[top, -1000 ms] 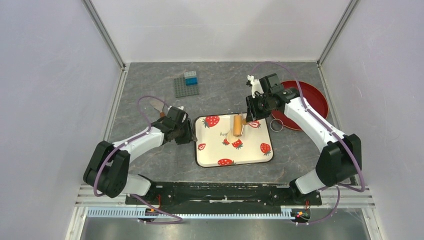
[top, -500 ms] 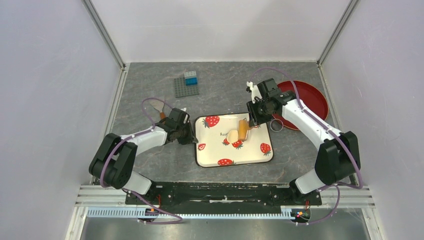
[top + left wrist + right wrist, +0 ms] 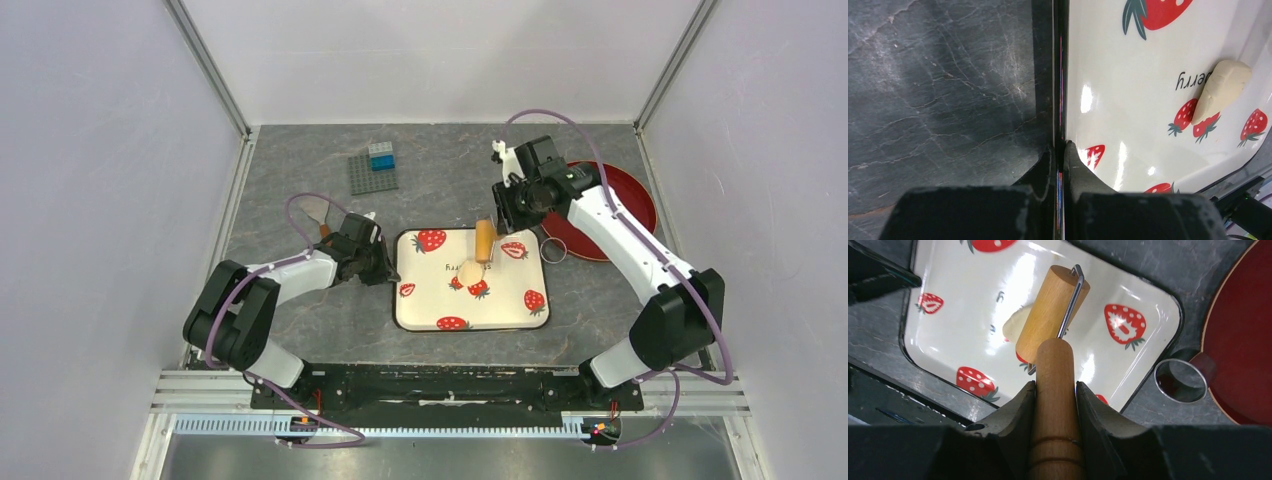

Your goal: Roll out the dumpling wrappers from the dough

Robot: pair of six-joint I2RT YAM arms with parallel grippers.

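Left wrist: dough (image 3: 1220, 90) lies in the tray (image 3: 1128, 100).

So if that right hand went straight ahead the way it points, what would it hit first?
The right hand grips the roller, which leads the way. Its drum would probably meet the dough on the strawberry tray first, though how far above it the drum sits is hard to judge.

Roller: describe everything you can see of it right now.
The roller is a tan wooden drum on a bent metal wire yoke, joined to a rounded wooden handle with grooved rings. The right gripper holds the handle between its fingers. The drum sits over the strawberry tray, covering one edge of the dough; whether it presses the dough cannot be told.
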